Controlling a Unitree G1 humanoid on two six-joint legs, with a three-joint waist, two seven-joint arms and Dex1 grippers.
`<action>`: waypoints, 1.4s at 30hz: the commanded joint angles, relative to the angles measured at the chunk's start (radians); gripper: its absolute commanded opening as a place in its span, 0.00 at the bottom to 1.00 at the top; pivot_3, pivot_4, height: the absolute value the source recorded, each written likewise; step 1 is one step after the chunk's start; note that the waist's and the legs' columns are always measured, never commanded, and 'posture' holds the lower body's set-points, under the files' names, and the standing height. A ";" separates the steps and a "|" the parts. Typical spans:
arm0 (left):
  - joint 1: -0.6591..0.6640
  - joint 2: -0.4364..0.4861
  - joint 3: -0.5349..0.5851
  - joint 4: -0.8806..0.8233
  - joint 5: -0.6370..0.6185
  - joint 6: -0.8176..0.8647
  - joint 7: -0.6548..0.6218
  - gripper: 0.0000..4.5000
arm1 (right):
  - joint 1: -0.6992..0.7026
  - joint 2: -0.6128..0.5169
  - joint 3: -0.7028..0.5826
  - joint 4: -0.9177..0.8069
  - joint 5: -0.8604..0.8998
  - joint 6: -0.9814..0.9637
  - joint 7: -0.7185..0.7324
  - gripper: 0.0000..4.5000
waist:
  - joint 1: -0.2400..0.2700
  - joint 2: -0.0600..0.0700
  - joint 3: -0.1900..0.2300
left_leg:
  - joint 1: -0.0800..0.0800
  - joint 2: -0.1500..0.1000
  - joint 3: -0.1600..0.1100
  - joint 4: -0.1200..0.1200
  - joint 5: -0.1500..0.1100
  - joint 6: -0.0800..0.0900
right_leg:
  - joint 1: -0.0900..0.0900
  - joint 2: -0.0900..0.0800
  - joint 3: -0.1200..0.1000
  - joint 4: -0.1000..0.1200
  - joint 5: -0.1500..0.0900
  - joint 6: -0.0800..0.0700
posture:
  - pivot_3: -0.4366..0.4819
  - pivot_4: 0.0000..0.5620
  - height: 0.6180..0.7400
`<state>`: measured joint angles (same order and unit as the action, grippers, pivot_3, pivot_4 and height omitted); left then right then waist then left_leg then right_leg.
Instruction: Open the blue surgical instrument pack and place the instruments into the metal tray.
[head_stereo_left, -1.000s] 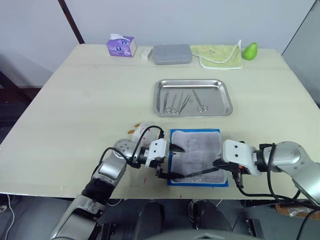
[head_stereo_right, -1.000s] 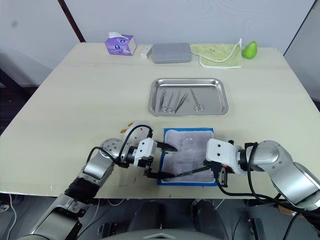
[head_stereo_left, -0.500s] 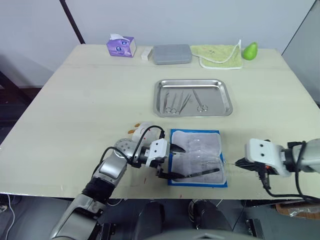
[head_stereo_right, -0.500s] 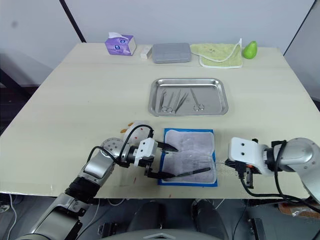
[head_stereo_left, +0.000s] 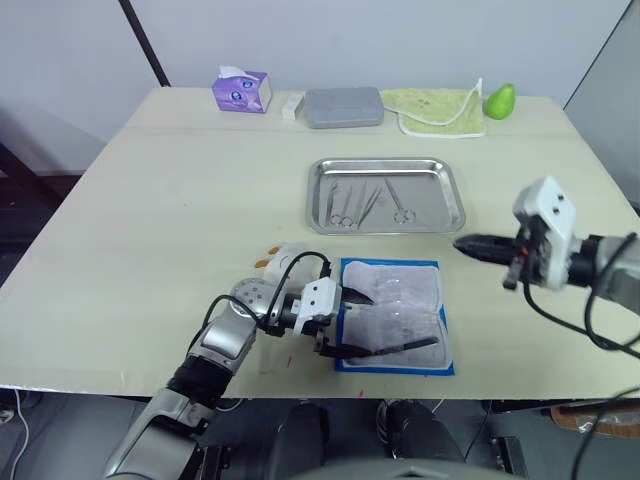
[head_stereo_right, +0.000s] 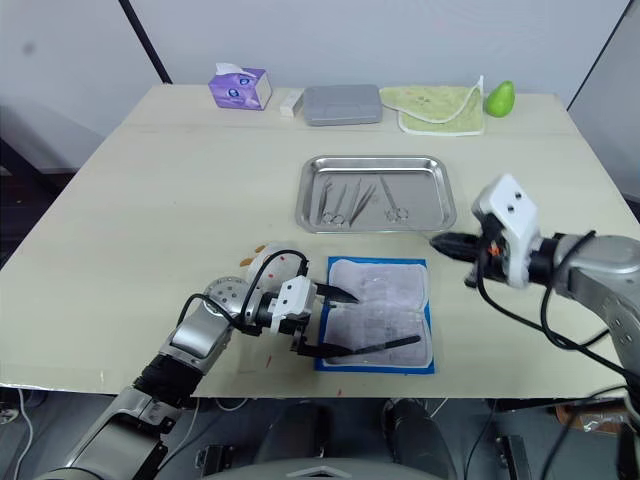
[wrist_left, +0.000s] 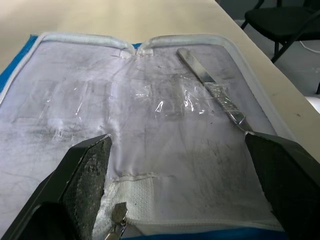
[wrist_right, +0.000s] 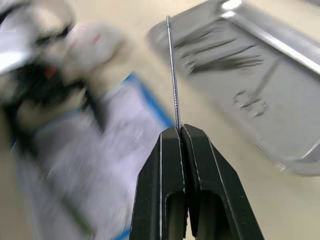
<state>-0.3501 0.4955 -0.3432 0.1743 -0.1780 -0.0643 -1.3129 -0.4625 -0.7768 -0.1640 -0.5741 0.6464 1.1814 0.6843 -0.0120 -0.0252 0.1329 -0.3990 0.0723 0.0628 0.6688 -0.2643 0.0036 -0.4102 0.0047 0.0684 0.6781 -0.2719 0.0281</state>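
Observation:
The blue surgical instrument pack (head_stereo_left: 398, 305) lies open near the table's front edge, its clear whitish inner face up. One flat metal instrument (wrist_left: 210, 90) still lies in it, along the front side. My left gripper (head_stereo_left: 352, 323) is open, with its fingers spread over the pack's left edge. My right gripper (head_stereo_left: 462, 243) hovers above the table between the pack and the metal tray's (head_stereo_left: 385, 163) front right corner. It is shut on a thin straight probe (wrist_right: 173, 70) that points toward the tray. Several instruments (head_stereo_left: 368, 204) lie in the tray.
Along the far edge stand a purple tissue box (head_stereo_left: 243, 92), a small white block (head_stereo_left: 292, 107), a grey rounded case (head_stereo_left: 344, 108), a green cloth (head_stereo_left: 440, 110) and a green pear (head_stereo_left: 499, 100). A white round object (head_stereo_left: 285, 258) sits just behind my left wrist.
My right gripper has left the pack's front right corner, risen and swung back and right toward the tray, carrying the thin probe. The left gripper has stayed on the pack.

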 joint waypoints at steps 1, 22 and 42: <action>0.001 -0.001 -0.014 0.028 0.025 0.013 0.009 1.00 | -0.160 0.150 0.026 0.102 -0.029 0.162 -0.188 0.00 | -0.003 0.000 0.000 | 0.000 0.000 0.000 0.000 0.000 0.000 | 0.000 0.000 0.000 0.000 0.000 0.000 | 0.48 0.27 0.98; 0.034 -0.004 -0.005 0.050 0.033 -0.028 0.031 1.00 | -0.468 0.600 0.044 1.014 -0.388 -0.320 -0.583 0.00 | -0.008 0.005 0.001 | -0.001 0.000 0.003 -0.001 0.000 0.000 | -0.002 0.001 0.001 0.001 0.000 0.000 | 0.48 0.27 0.98; 0.033 0.002 0.001 0.003 0.024 0.023 0.037 1.00 | -0.135 0.473 0.141 0.476 -0.245 -0.519 -0.126 0.59 | -0.003 0.008 0.003 | -0.002 0.000 0.002 -0.002 0.000 0.000 | -0.002 0.000 0.000 0.000 0.000 0.000 | 0.48 0.27 0.98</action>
<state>-0.3303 0.4853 -0.3300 0.1566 -0.1794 -0.0660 -1.2844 -0.6230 -0.2877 -0.0285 0.0233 0.3446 0.7186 0.4546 -0.0150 -0.0171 0.1358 -0.4009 0.0729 0.0638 0.6665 -0.2648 0.0044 -0.4123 0.0055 0.0679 0.6776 -0.2719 0.0285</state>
